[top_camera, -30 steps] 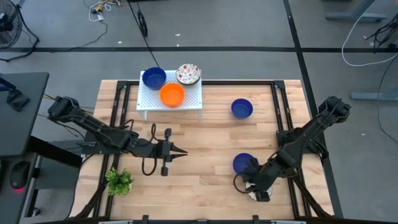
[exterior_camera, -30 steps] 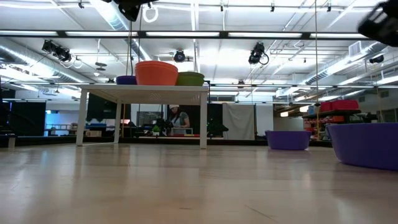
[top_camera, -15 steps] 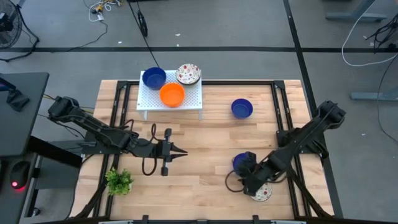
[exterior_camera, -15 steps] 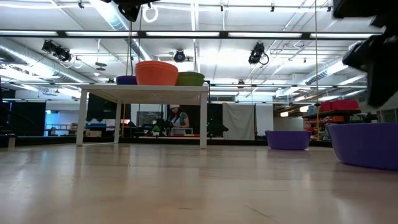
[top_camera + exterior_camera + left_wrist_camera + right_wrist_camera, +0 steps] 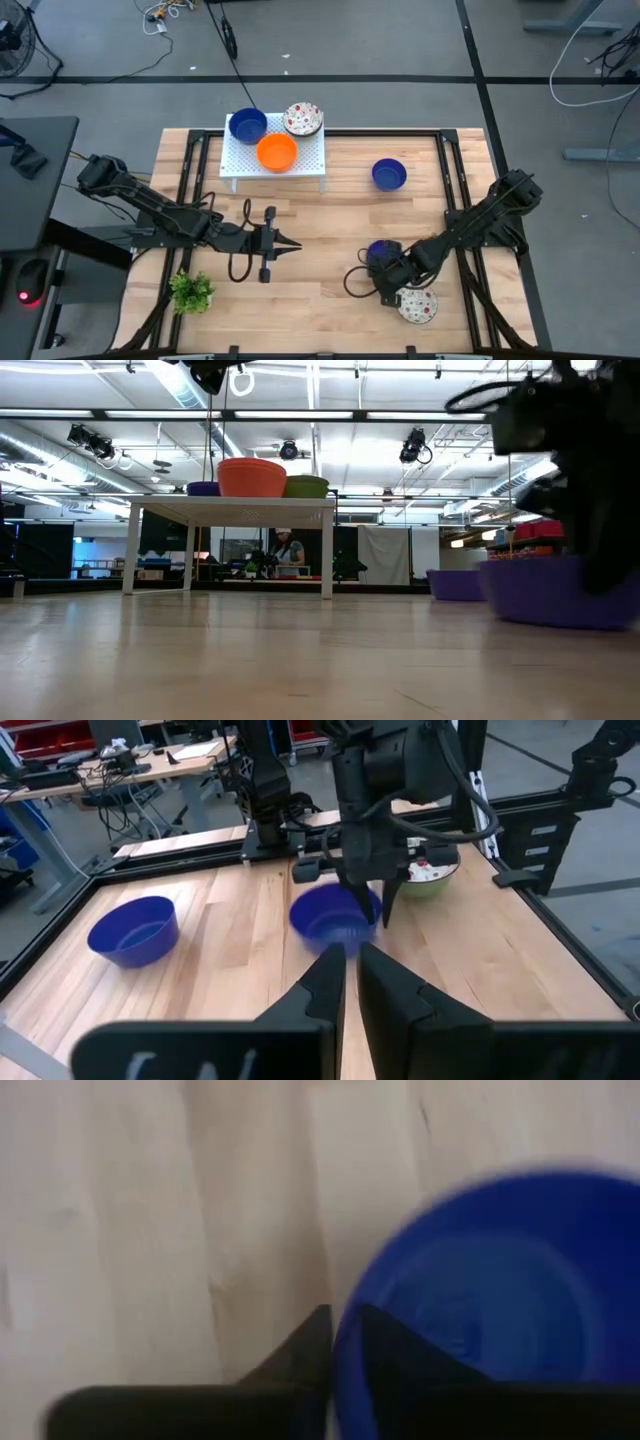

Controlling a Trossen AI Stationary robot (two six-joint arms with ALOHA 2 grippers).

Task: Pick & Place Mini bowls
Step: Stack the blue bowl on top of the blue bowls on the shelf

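A blue mini bowl sits at the table's near right, with my right gripper shut on its rim. A speckled mini bowl rests on the wood just near of it. Another blue bowl stands on the table farther back. On the white rack at the far side stand a blue bowl, an orange bowl and a speckled bowl. My left gripper hovers shut, holding nothing, left of centre. My right gripper pinches the blue bowl's rim on the side toward the table's near edge. One finger is inside the bowl and one outside. The fingers come from above, pointing down. Whether the bowl's base is off the wood I cannot tell.
A small green plant stands at the near left corner. Black frame rails run along the table's sides. Bare wood lies between the rack and the two grippers.
My right gripper has moved from above the speckled bowl toward the table's left, onto the near blue bowl, and has shut on its rim. The blue bowl has shifted a little toward the left. The speckled bowl now shows uncovered on the table.
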